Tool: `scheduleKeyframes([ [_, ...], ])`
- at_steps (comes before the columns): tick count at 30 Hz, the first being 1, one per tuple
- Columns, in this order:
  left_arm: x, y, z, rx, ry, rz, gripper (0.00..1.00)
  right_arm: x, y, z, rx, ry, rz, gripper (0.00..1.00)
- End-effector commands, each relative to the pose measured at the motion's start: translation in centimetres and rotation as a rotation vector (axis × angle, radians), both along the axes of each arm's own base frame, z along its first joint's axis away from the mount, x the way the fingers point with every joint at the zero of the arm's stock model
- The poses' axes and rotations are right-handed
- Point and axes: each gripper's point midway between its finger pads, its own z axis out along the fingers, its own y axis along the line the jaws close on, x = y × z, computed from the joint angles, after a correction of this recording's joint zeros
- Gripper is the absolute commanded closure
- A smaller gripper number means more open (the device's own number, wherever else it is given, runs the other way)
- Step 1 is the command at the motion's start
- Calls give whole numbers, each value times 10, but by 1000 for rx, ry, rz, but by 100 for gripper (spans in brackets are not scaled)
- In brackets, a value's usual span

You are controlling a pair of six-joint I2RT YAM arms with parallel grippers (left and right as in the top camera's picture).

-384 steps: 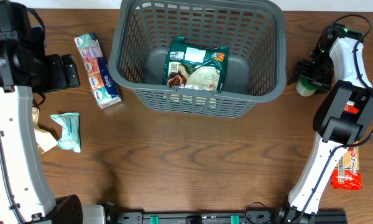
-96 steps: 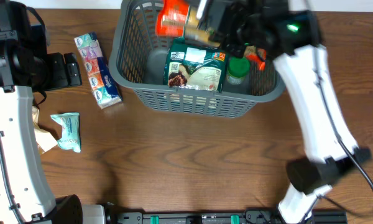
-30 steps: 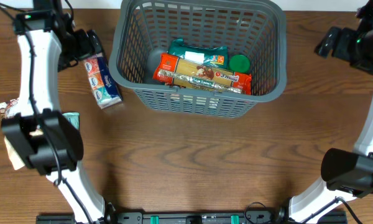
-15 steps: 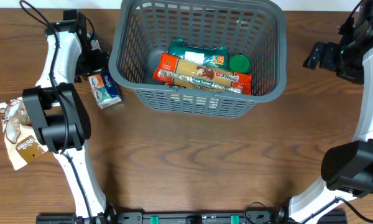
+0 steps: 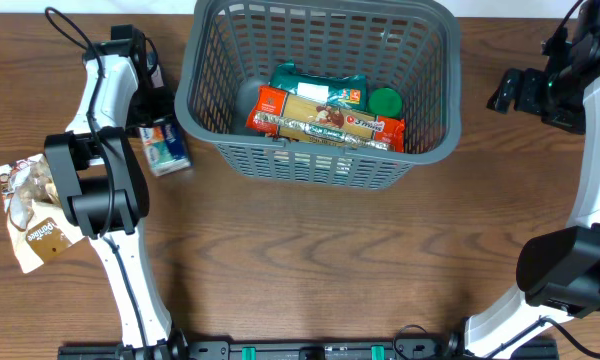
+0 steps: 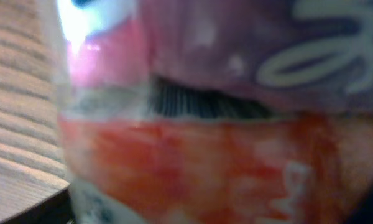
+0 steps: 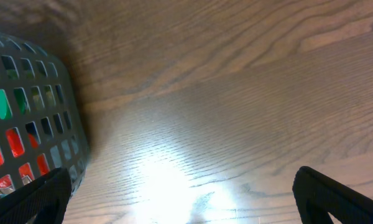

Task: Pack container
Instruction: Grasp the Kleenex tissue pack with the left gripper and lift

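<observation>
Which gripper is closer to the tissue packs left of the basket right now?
Left. The left gripper is right down on the tissue packs, which fill its wrist view. The right gripper hangs over the table on the far side of the basket.

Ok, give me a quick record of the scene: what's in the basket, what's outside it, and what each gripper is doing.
basket: grey, slotted, far middle of the table
inside: red pasta pack lying over a green packet; green-lidded jar at right
outside: tissue pack left of the basket; snack bag at the left edge
left gripper: at the tissue pack, grip unclear
right gripper: open, empty, right of the basket
</observation>
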Motion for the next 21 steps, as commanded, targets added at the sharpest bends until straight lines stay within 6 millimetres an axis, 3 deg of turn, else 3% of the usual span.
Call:
scheduleKeyframes([
  [1, -3, 3, 1, 11, 15, -10, 41, -2, 0, 1, -1, -1, 12, 1],
  [5, -10, 2, 17, 10, 21, -10, 88, -3, 0, 1, 0, 3, 13, 1],
  [6, -11, 2, 23, 11, 18, -10, 94, -3, 0, 1, 0, 3, 13, 1],
  [9, -16, 1, 51, 14, -11, -10, 94, -4, 1, 1, 1, 6, 15, 1],
  [12, -16, 2, 92, 25, -93, -8, 94, -5, 1, 0, -1, 14, 28, 1],
  [17, -21, 5, 193, 51, -333, 33, 94, -8, 2, 0, -2, 25, 43, 1],
  [21, -38, 5, 277, 76, -553, 49, 94, -8, 2, 0, -7, 26, 60, 1],
])
